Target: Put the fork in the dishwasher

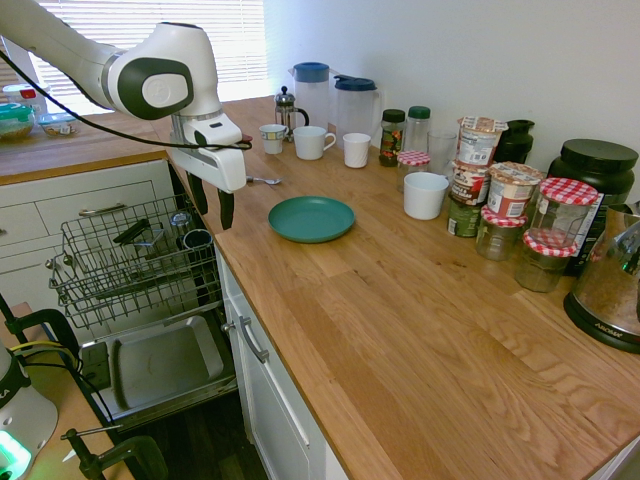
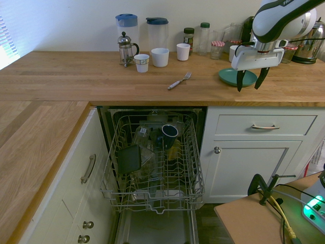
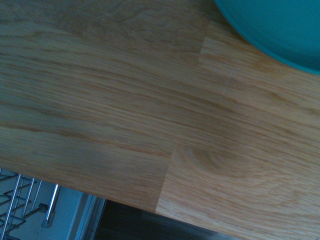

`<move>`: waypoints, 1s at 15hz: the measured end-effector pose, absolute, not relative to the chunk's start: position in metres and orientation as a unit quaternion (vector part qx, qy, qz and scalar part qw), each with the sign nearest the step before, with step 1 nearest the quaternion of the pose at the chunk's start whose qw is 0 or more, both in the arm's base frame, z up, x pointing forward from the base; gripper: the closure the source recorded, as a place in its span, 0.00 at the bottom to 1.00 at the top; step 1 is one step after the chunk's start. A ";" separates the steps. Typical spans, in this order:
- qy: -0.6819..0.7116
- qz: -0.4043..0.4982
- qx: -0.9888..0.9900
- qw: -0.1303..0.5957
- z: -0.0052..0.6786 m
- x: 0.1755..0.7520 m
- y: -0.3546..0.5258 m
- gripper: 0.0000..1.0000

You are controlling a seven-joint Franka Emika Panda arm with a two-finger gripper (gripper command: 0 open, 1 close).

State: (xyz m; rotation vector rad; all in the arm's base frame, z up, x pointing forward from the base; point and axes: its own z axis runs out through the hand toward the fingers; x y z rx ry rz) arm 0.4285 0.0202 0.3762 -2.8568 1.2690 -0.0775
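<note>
Fork point(image 2: 180, 81) lies on the tabletop point(image 2: 76, 76) beside the teal plate point(image 1: 311, 218); the hand point(image 2: 249, 80) hangs open and empty above the plate's edge.

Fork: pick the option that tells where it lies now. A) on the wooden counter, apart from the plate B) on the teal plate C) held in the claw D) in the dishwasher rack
A: the fork lies flat on the wooden counter, near the cups and clear of the teal plate, while the open claw hangs empty by the plate and the dishwasher rack holds no fork that shows.
</note>
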 end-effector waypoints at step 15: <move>0.559 -0.051 -0.826 0.049 0.428 0.560 0.142 0.00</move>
